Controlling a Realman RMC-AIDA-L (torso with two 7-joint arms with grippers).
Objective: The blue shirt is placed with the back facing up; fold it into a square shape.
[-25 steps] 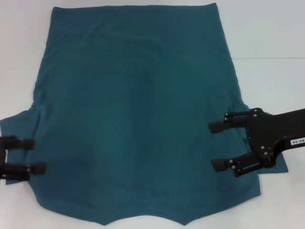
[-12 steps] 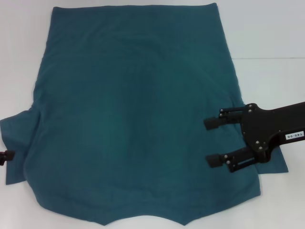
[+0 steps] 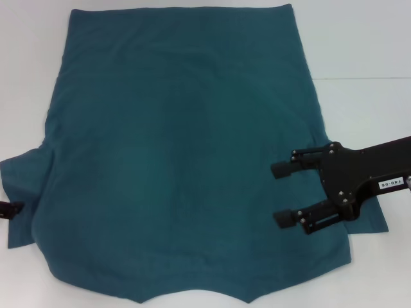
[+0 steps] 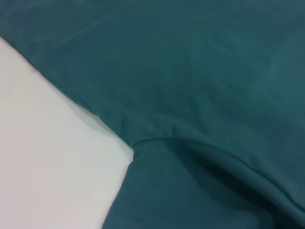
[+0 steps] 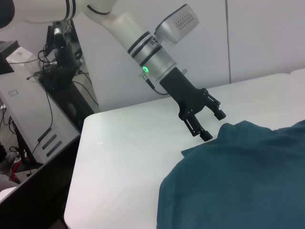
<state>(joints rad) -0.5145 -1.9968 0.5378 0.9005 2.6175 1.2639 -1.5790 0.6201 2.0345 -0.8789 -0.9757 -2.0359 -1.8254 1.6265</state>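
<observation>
The shirt (image 3: pixel 180 154) lies spread flat across the middle of the white worktop (image 3: pixel 359 51), its straight hem toward the far edge and its sleeves fanning out toward the left and right edges near the front. The fabric is smooth, with only faint creases, and its near edge lies just inside the front of the head view.

The right pincer (image 3: pixel 282 194) hovers over the shirt's right side, just inside the right sleeve, its two black fingers (image 3: pixel 281 170) spread wide apart with nothing between them.

Over at the left edge, the left pincer (image 5: pixel 209 125) sits beside the left sleeve, fingers parted and empty, as the right wrist view shows. The left wrist view looks down on the sleeve seam (image 4: pixel 157 140) against bare worktop.
</observation>
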